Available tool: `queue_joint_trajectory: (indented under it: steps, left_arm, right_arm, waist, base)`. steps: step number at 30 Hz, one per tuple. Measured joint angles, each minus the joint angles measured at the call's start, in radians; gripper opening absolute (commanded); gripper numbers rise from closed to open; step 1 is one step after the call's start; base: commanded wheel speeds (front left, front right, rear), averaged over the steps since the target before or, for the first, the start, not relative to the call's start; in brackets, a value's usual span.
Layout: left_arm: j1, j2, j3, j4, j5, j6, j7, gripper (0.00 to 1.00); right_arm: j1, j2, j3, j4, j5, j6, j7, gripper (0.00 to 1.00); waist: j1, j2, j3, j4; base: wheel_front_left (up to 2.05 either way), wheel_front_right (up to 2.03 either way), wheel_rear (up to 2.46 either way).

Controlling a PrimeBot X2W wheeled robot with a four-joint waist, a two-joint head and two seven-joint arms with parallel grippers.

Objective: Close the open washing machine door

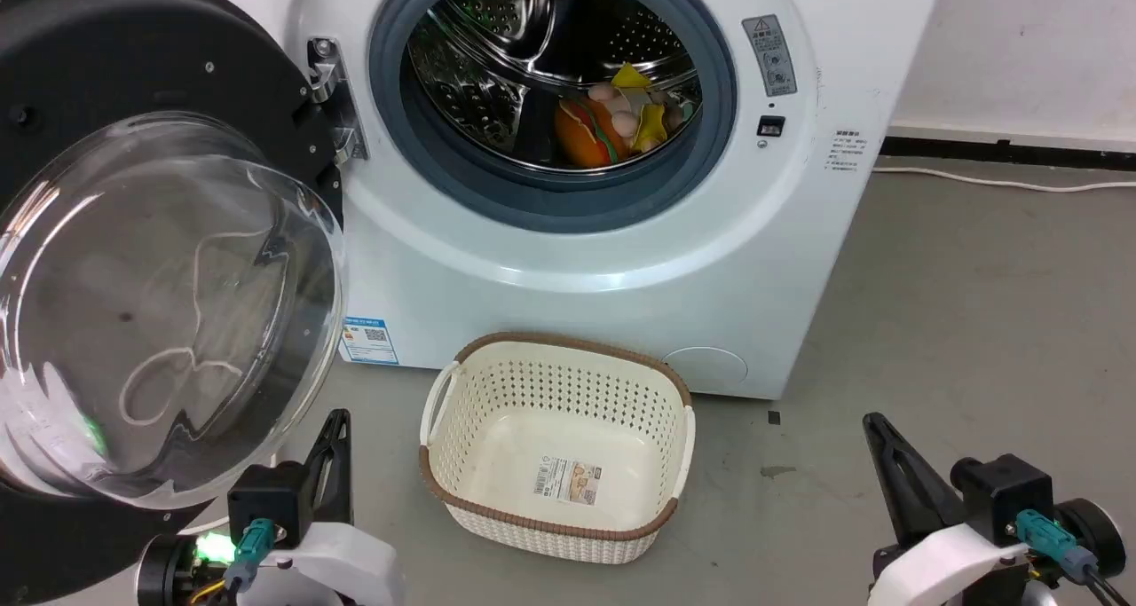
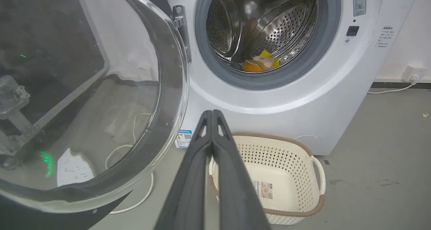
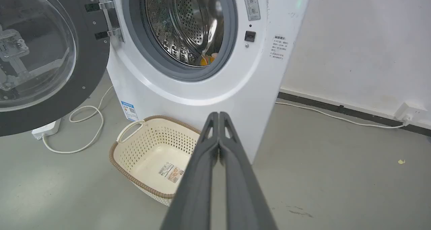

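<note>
The washing machine door (image 1: 160,260) stands wide open and fills the left side of the head view, black ring up top, clear glass bowl bulging toward the camera. Its metal hinge (image 1: 333,100) ties it to the white washing machine (image 1: 568,269), which takes the upper middle of the frame. Inside the steel drum (image 1: 524,47), ringed by the grey gasket (image 1: 568,202), sits a small heap of orange and yellow soft items (image 1: 612,122). Low on the machine's front there's a blue-white sticker (image 1: 368,340). Down on the grey floor (image 1: 976,322), just in front of the machine, is a cream basket (image 1: 568,344) with a brown rim and a label on its bottom. The left hand (image 1: 337,424) shows at lower left, near the door's lower edge; I cannot tell whether it touches. The right hand (image 1: 879,428) sits at lower right, well apart from the machine.

In the left wrist view, the two dark fingers (image 2: 198,162) are pressed together tip to tip, closed and gripping nothing. The door's glass covers the left half of the frame.

In the right wrist view, the fingers (image 3: 235,169) are closed and empty too. The door hangs at upper left, and a white cable (image 3: 91,122) loops on the floor beneath it beside a white power strip (image 3: 47,130).
</note>
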Motion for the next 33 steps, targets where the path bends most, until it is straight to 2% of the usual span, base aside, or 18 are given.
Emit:
queue_joint_trajectory:
  steps: [33]
  left_arm:
    - [0.0, 0.0, 0.0, 0.0, 0.0, 0.0, 0.0, 0.0]
  right_arm:
    - [0.0, 0.0, 0.0, 0.0, 0.0, 0.0, 0.0, 0.0]
  waist:
    - [0.0, 0.0, 0.0, 0.0]
  base:
    - [0.0, 0.0, 0.0]
